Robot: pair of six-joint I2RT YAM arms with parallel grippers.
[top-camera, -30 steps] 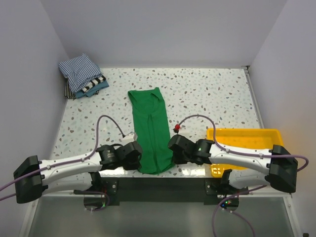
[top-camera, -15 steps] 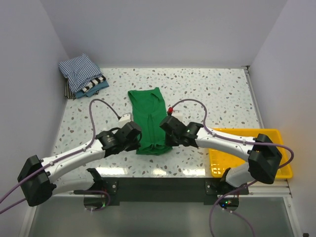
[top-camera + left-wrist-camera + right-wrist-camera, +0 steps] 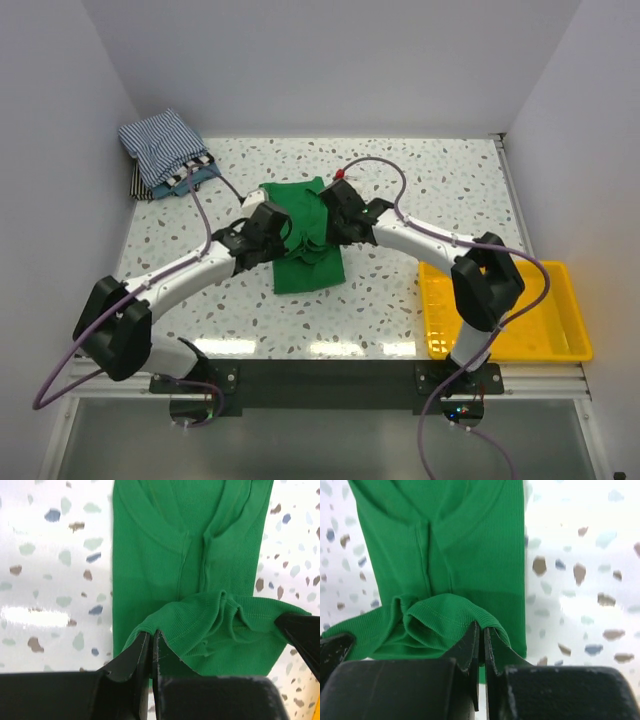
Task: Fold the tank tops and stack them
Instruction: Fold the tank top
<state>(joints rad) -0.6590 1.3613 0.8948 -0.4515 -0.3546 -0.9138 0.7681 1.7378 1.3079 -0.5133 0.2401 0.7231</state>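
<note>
On the speckled white table (image 3: 430,190), which fills the floor of the white-walled cell, both arms reach from the near edge toward the middle. Their black wrists sit close together over a single garment.

Along the near right edge sits a yellow tray (image 3: 555,335), partly crossed by the right arm's link.

The green tank top (image 3: 308,272) lies near the table's centre, running near to far, with its straps and neckline at the far end. Its near hem is doubled back over the rest of the cloth. It is held up in a loose, rumpled roll, while the body beneath lies flat on the table (image 3: 155,540) (image 3: 470,540).

In the far left corner is a small stack of folded tops. The blue-and-white striped top (image 3: 158,143) is uppermost, and a black-and-white striped edge (image 3: 185,180) and a sliver of teal (image 3: 207,172) show beneath it — well apart from the green one.

The left gripper (image 3: 151,637) has its fingers pinched almost together on the left corner of the raised hem, with only the thickness of the cloth between them. The right gripper (image 3: 481,630) is squeezed tight in the same way on the hem's right corner, the stitched edge bunching just beyond its tips. Each wrist view catches the other's dark finger at the opposite end of the fold.
</note>
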